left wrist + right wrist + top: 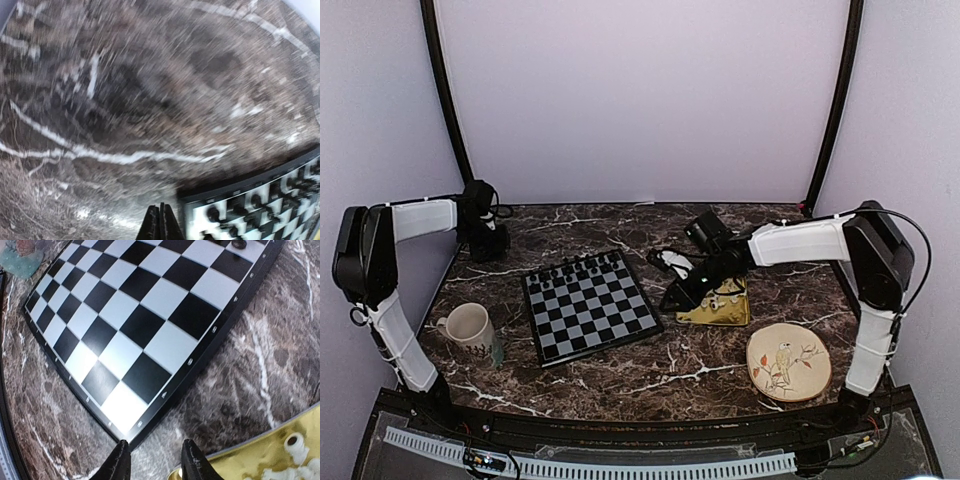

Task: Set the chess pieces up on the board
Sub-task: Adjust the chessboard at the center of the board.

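Note:
The board (pixel 588 307) lies left of centre with black chessmen on its far two rows; it also shows in the right wrist view (pixel 135 320) and, blurred, in the left wrist view (pixel 260 210). Small white chess pieces (pixel 297 460) lie in the gold tray (pixel 718 307) right of the board. My right gripper (pixel 672 300) is open and empty, low between the board's right corner and the tray's edge (pixel 250 460). My left gripper (pixel 485 245) is shut and empty over the marble at the back left, near the board's far corner.
A cream mug (pixel 468 326) stands left of the board beside a small teal thing (pixel 496 352). A round bird-painted plate (pixel 788 362) lies at the front right. The table is dark marble (pixel 680 375).

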### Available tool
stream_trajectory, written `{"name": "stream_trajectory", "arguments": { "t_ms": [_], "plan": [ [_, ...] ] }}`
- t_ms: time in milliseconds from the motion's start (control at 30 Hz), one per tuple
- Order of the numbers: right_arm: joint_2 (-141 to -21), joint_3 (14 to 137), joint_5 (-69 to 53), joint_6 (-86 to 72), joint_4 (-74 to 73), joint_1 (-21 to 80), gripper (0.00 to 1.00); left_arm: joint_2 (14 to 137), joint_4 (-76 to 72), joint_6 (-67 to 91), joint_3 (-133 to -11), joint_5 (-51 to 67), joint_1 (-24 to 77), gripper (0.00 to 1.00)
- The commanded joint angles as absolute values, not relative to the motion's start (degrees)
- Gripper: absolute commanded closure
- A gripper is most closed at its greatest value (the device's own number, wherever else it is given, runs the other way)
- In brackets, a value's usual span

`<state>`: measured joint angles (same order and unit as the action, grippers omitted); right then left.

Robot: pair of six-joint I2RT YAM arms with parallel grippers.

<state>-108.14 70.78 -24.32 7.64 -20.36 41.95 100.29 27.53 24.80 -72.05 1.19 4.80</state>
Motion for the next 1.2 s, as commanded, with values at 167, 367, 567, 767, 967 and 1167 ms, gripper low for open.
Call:
{"name": "stream_trajectory", "arguments": {
  "t_ms": [167, 367, 567, 767, 967, 1167],
  "plan": [
    [-120.4, 83.5, -23.4, 8.1, -22.2, 41.7, 0.66, 103.8, 30.6, 23.2, -69.1, 4.3, 4.4, 1.0],
    [-123.7, 84.7, -23.7, 7.5, -23.7, 41.6, 0.66, 106.7, 30.5, 22.4, -69.0, 6.4, 4.7, 1.0],
    [-123.3, 82.0, -26.3, 8.2, -23.7, 42.0, 0.66, 108.4, 29.1, 22.1, -68.3, 8.0, 6.0, 1.0],
    [-121.0, 77.7, -27.6, 10.4, -24.6, 43.2, 0.68, 109.3, 27.7, 20.4, -68.0, 11.8, 9.0, 1.0],
    [-117.6, 74.7, -27.6, 12.4, -25.7, 44.9, 0.68, 108.4, 27.9, 20.0, -67.0, 15.2, 11.4, 1.0],
    [-115.7, 73.6, -26.5, 13.4, -26.3, 45.4, 0.68, 106.6, 26.5, 21.6, -63.5, 16.4, 14.2, 1.0]
  ]
}}
